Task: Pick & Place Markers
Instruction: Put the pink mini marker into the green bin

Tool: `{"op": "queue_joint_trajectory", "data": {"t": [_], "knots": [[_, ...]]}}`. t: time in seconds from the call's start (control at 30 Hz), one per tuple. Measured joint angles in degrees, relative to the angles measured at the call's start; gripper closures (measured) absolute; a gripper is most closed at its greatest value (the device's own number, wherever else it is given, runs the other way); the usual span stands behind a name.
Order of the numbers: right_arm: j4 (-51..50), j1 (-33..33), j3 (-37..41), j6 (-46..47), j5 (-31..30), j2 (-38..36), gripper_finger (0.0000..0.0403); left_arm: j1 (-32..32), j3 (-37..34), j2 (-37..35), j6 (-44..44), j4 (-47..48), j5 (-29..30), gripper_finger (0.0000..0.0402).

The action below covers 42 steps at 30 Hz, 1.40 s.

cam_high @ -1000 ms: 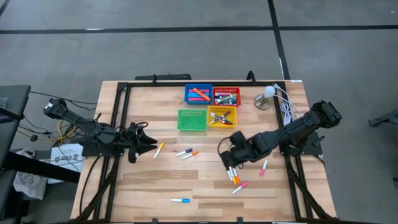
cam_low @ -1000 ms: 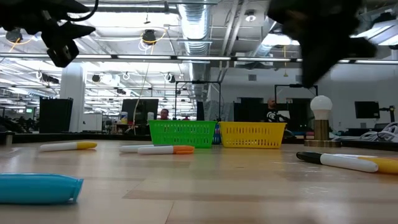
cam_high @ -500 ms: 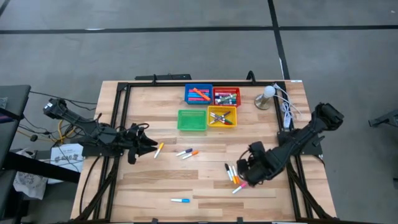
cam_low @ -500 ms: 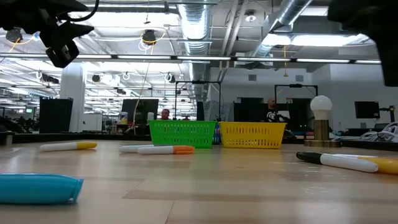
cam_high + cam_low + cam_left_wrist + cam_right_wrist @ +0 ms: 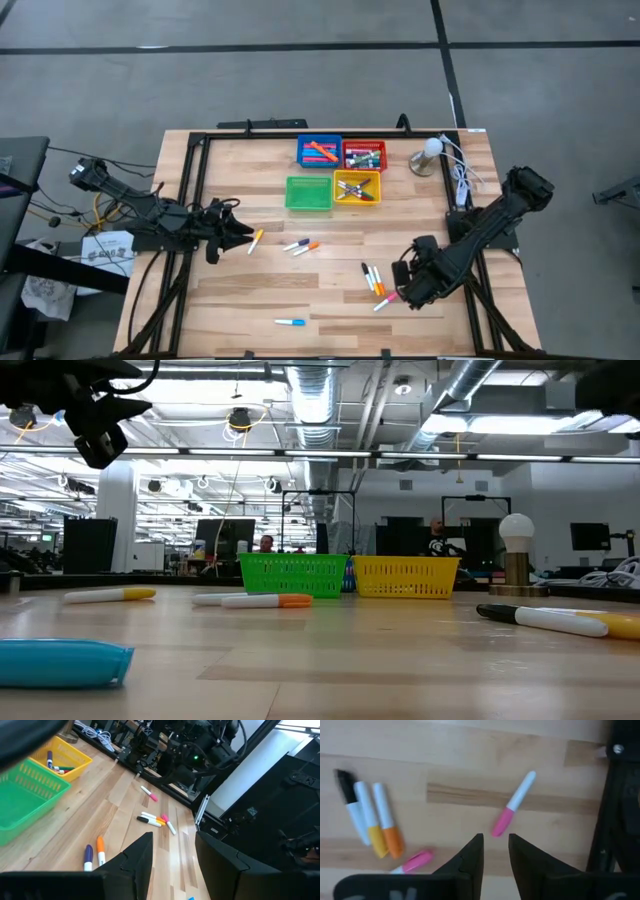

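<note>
While the right gripper (image 5: 495, 851) hovers low, its jaws slightly parted and empty, over a pink marker (image 5: 514, 803) on the surface's near right, crowded neighbours (image 5: 372, 820) risk a knock. Left gripper (image 5: 172, 852) waits, parted, holding nothing.

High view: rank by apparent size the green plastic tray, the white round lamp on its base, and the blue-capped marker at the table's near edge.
1. Green plastic tray, clearly the largest.
2. White round lamp on its base, noticeably smaller than the tray.
3. Blue-capped marker, a thin sliver and the smallest in area, though about as long as the lamp looks across.
</note>
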<state>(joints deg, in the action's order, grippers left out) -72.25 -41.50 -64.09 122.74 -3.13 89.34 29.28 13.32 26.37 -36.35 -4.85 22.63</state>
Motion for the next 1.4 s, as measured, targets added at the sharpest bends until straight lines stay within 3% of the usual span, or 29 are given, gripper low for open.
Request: {"op": "queue_joint_trajectory", "data": {"t": [0.4, 1.07, 1.4], "knots": [[14.6, 1.2, 11.7, 1.8, 1.9, 0.0, 0.0294, 0.0, 0.0, 0.0, -0.1, -0.4, 0.0, 0.0254], [17.6, 1.2, 18.1, 1.5, 5.4, 0.0, 0.0294, 0.0, 0.0, 0.0, -0.6, -0.8, 0.0, 0.0254], [25.8, 0.6, 22.9, 1.4, 6.1, -0.3, 0.0294, 0.0, 0.0, 0.0, -0.6, -0.8, 0.0, 0.0254]]}}
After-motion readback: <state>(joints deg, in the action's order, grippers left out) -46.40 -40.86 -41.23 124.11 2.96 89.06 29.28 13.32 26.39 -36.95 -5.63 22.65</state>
